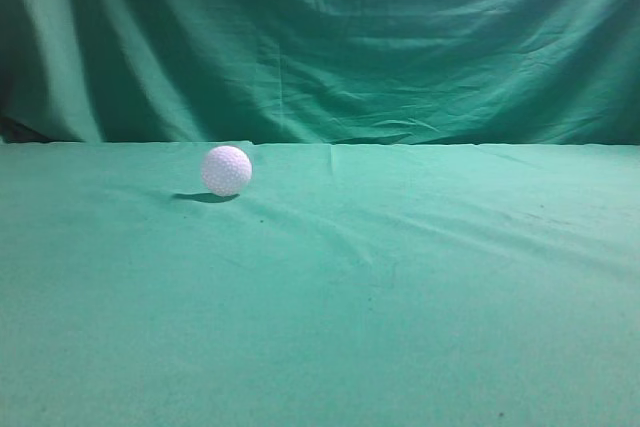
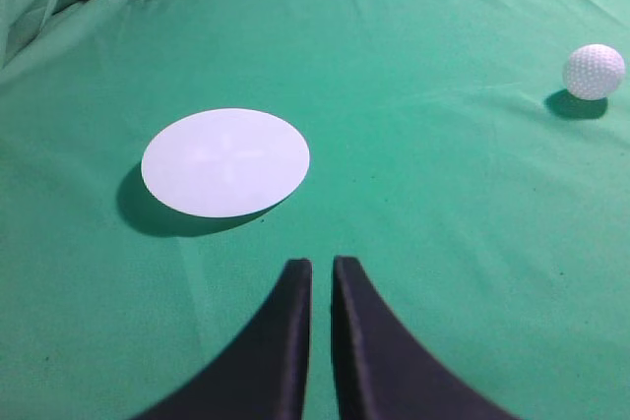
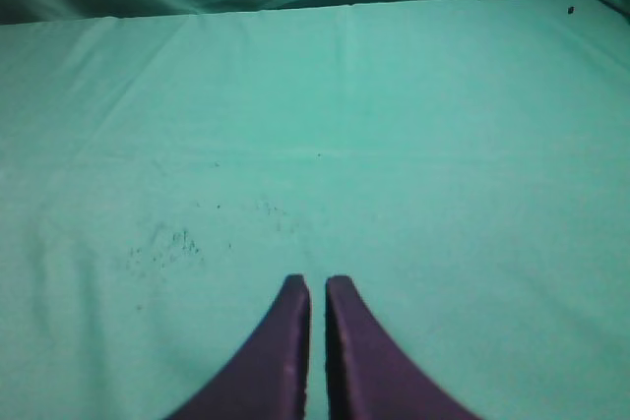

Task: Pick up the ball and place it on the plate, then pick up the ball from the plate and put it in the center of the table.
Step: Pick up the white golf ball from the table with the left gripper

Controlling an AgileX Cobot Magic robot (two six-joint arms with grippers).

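One ball [image 1: 226, 170], white and dimpled, appears in the exterior view. It rests on the green tablecloth [image 1: 400, 297] left of the picture's middle, close to the line where the cloth meets the draped green backdrop [image 1: 330, 37]. A small dark shadow lies on the cloth at the ball's lower left. Neither arm nor gripper enters this view, and the plate is outside it. Shallow creases run across the cloth to the right of the ball.

Left wrist view: the left gripper [image 2: 322, 268] shows as two dark curved fingers rising from the lower edge, their tips almost meeting with only a thin slit between them and nothing held. The plate [image 2: 225, 161], a pale round disc, lies on the cloth just beyond and to the left of the fingertips, casting a shadow on its lower left side. The ball [image 2: 594, 72] sits well apart from the plate, far off to its right near the picture's right edge, and well clear of the gripper. Folded green fabric bunches behind the plate at the upper left.

Right wrist view: the right gripper [image 3: 317, 284] likewise shows two dark fingers closed to a narrow slit, gripping nothing. Ahead of it lies bare cloth with faint dark specks to the left of the fingertips; the backdrop closes the far edge. Neither ball nor plate shows here.
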